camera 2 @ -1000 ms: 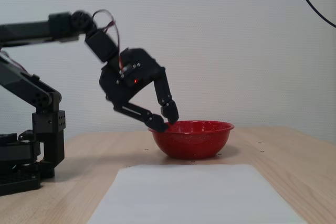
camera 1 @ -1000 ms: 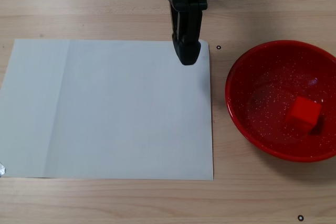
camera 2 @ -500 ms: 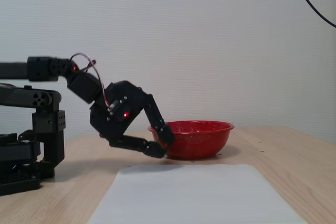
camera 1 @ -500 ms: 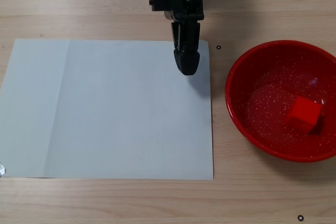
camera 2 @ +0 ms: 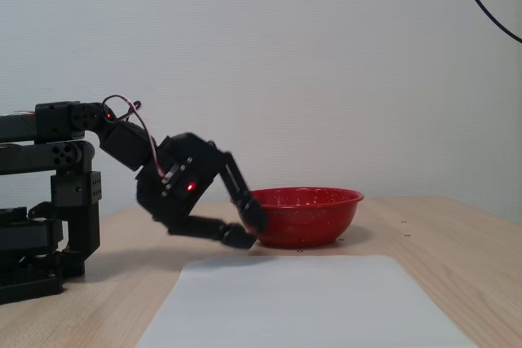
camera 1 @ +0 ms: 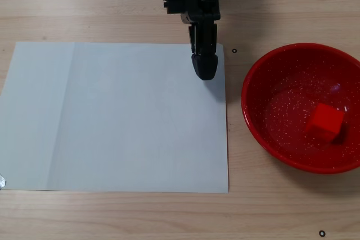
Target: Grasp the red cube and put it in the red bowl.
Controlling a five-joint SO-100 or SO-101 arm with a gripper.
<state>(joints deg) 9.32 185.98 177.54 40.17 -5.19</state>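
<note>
Red cube [camera 1: 325,121] in red bowl [camera 1: 264,133], hand [camera 1: 203,71] well apart

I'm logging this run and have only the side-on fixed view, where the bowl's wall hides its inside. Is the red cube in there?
Observer: Yes. From above, the red cube lies inside the red bowl, toward the right of the bowl in that view.
Operator: Is anything between the fingers?
Observer: No. From above the gripper holds nothing, and its tips look nearly closed.
Operator: What is it over?
Observer: The top right corner of the white paper sheet, to the left of the bowl and apart from its rim.
</note>
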